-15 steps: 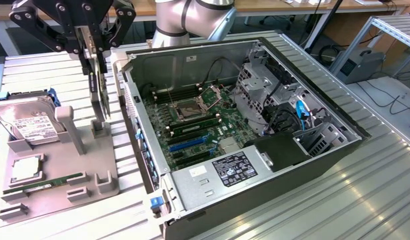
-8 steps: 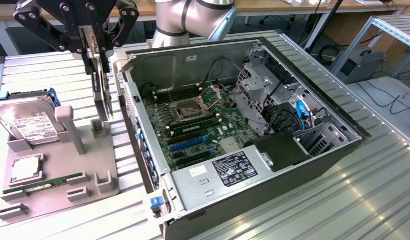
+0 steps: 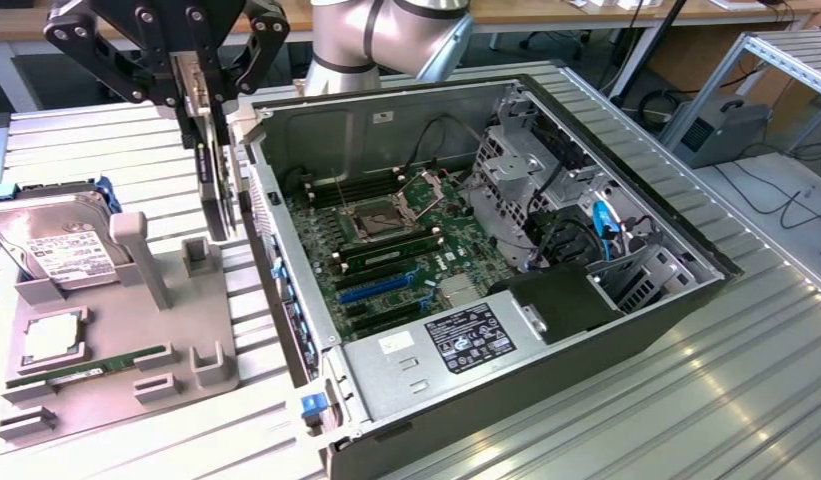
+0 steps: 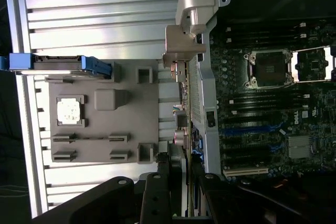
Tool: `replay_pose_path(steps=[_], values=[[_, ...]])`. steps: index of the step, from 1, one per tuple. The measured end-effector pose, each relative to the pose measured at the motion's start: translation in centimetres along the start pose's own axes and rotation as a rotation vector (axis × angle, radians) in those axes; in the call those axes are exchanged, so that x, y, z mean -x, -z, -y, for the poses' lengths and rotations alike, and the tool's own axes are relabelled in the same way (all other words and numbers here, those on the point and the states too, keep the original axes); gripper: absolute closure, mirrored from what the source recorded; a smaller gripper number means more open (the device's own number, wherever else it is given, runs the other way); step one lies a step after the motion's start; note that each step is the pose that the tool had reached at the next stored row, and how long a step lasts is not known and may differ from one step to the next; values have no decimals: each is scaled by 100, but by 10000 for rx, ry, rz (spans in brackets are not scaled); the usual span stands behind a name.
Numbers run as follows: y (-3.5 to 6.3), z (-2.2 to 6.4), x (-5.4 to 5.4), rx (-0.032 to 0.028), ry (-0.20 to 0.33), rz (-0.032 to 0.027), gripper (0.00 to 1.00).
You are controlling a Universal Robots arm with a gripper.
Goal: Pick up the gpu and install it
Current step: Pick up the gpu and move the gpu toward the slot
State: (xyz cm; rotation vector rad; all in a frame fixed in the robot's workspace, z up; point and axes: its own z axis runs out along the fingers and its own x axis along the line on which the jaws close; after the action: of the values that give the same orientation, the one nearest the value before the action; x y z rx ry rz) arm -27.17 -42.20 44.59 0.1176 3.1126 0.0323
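Ribbed metal tabletop (image 3: 744, 400) is carrying everything I am working over. Nearest, at eight o'clock in the exterior view, the grey fixture tray (image 3: 183, 330) is holding a memory stick (image 3: 97, 365) and, further back at nine o'clock, a hard drive (image 3: 57, 250). At the centre the open computer case (image 3: 624, 320) is lying on its side, its expansion slots (image 3: 377, 287) facing up and looking free. Further back, at eleven o'clock, my tool (image 3: 201, 90) is clenching the gpu (image 3: 218, 190) by its upper edge. The card is hanging upright between tray and case wall. I am judging the pick-up done and the carry in hand. Seating it is calling for its lower edge squared over a slot.
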Motion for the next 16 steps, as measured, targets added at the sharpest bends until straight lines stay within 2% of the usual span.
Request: replay_pose_path(steps=[16], values=[[-12,-11,140,-46,1,2,73]])
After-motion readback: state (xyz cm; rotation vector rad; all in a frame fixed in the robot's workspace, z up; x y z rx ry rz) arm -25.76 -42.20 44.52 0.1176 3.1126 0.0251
